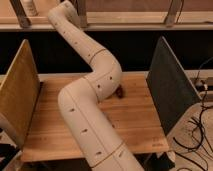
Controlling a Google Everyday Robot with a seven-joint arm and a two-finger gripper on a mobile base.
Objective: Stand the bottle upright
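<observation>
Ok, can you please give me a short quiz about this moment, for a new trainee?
1. True or false: the gripper shows in the camera view.
2. Which thing stands at the picture's right edge of the table? A) a yellow panel B) a dark grey panel C) an orange bowl
3. What peeks out beside the bend of the arm?

Key
1. False: the arm rises toward the top edge, and the gripper is not in view.
2. B
3. A small dark object.
</observation>
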